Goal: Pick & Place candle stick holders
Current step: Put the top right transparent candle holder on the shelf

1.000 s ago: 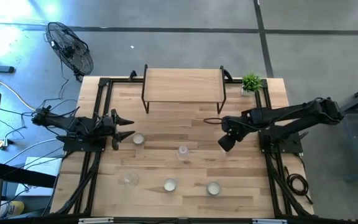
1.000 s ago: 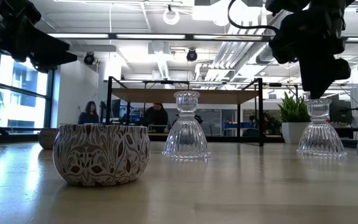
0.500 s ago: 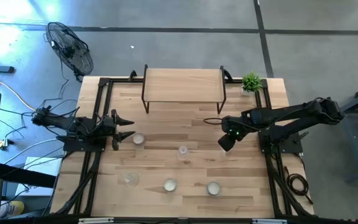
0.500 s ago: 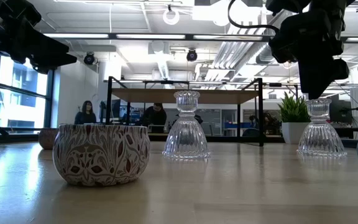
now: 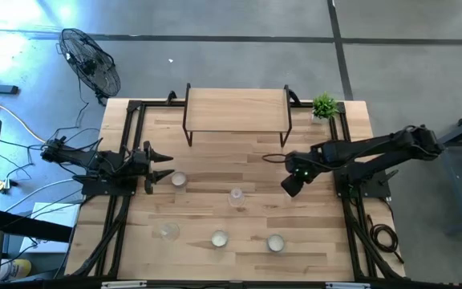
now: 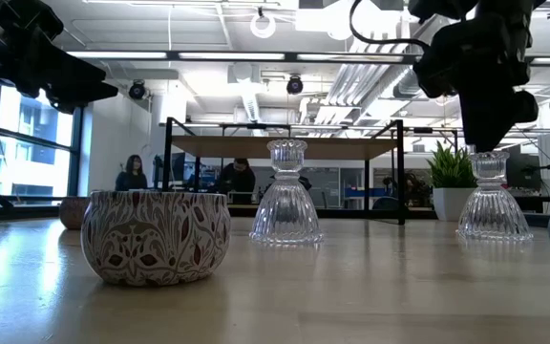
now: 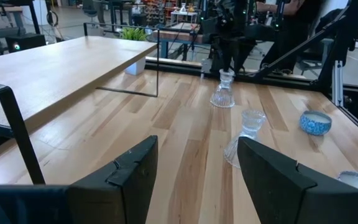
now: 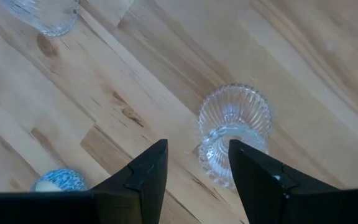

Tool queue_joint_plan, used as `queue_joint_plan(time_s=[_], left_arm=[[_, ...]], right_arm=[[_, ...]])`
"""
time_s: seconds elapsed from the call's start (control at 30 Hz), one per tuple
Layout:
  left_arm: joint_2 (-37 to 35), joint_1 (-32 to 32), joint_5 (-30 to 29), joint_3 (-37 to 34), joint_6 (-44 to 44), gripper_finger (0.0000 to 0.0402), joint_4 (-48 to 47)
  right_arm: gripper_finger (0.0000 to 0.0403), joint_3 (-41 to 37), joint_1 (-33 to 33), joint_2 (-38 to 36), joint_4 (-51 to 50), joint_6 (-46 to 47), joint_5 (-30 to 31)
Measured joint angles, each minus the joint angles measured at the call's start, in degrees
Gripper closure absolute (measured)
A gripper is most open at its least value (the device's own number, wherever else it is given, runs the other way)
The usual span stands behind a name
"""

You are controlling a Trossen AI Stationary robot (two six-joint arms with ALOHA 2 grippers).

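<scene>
The left end effector (image 5: 164, 165) waits at the counter's (image 5: 239, 257) left edge, fingers spread and empty, a tealight cup (image 5: 178, 179) just beside them. A clear glass holder (image 5: 236, 197) stands upright mid-counter. Farther right, the right end effector (image 8: 194, 168) hangs over another upright glass holder (image 8: 235, 134), stem vertical, fingers spread to either side above it, not touching.
</scene>
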Motion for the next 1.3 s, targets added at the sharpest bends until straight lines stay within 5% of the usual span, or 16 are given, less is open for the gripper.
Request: queue_joint_plan(time_s=[0.53,0.87,1.3], left_arm=[[-0.01,0.00,2.42,0.00,-0.04,0.0183,-0.04],[-0.01,0.00,2.41,0.00,-0.03,0.0183,-0.04],[-0.02,0.00,2.39,0.00,-0.04,0.0183,-0.07]], right_arm=[[0.0241,0.26,0.24,5.93,0.17,-1.58,-2.04],[0.0370,0.20,0.26,5.99,-0.08,-3.76,-2.40],[0.0371,0.13,1.55,6.02,-0.19,-4.61,-1.55]])
